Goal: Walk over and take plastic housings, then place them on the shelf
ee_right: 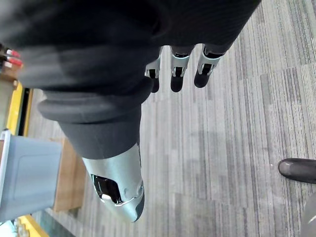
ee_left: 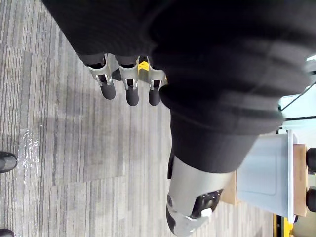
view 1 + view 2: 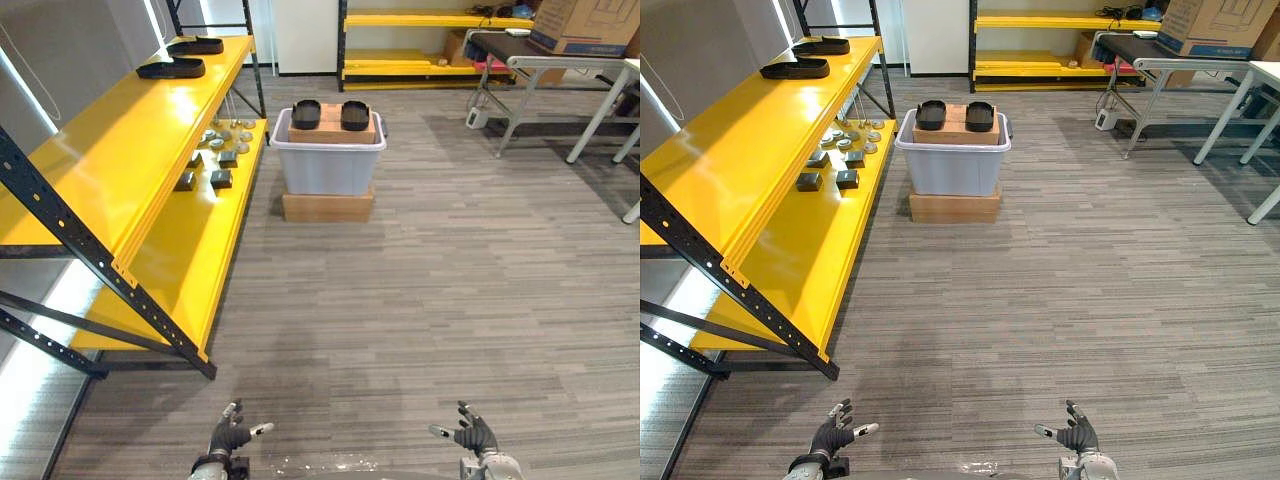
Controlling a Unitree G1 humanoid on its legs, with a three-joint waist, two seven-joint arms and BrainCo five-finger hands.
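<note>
Two black plastic housings (image 3: 306, 114) (image 3: 355, 115) lie side by side on a brown box inside a grey bin (image 3: 328, 165), far ahead across the floor. Two more black housings (image 3: 171, 68) (image 3: 196, 45) rest on the top level of the yellow shelf (image 3: 120, 150) at the left. My left hand (image 3: 228, 436) and right hand (image 3: 474, 436) hover low at the near edge, palms facing each other, both open and holding nothing. In the left wrist view the fingers (image 2: 129, 89) hang straight over the floor, with the bin (image 2: 266, 173) beyond. The right wrist view shows the same relaxed fingers (image 1: 178, 74).
The bin stands on a brown cardboard box (image 3: 328, 206). Small metal parts (image 3: 215, 155) lie on the shelf's lower level. White tables (image 3: 560, 70) with a cardboard box (image 3: 585, 25) stand at the far right, a second yellow rack (image 3: 430, 50) at the back. Grey striped floor lies between.
</note>
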